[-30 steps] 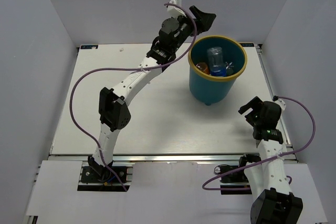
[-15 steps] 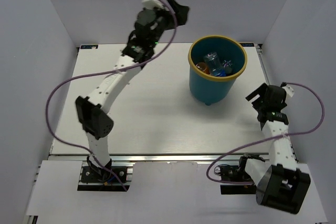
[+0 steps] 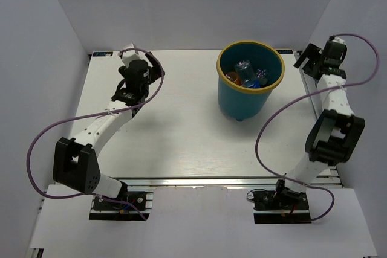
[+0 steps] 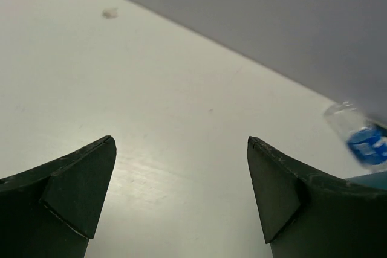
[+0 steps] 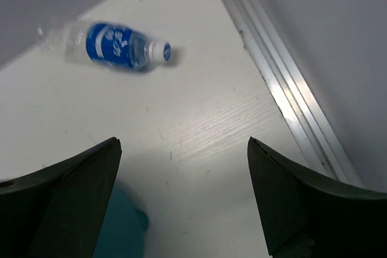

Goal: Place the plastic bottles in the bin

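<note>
The teal bin (image 3: 242, 98) with a yellow rim stands at the back right of the table. Inside it lie a clear bottle (image 3: 245, 70), an orange bottle (image 3: 232, 77) and others that I cannot tell apart. A clear bottle with a blue label (image 5: 115, 46) lies on its side on the table behind the bin, near the back wall. It also shows in the left wrist view (image 4: 361, 137) and is hidden in the top view. My left gripper (image 3: 156, 70) (image 4: 181, 140) is open and empty over the back left of the table. My right gripper (image 3: 307, 58) (image 5: 184, 140) is open and empty at the back right, beside the bin (image 5: 121, 228).
Grey walls close in the table at the back and both sides. An aluminium rail (image 5: 284, 101) runs along the table's right edge. Purple cables (image 3: 60, 125) loop off both arms.
The left arm swung from above the bin's rim to the left and came down over the back left of the table. The right arm moved from the front right to the back right corner.
</note>
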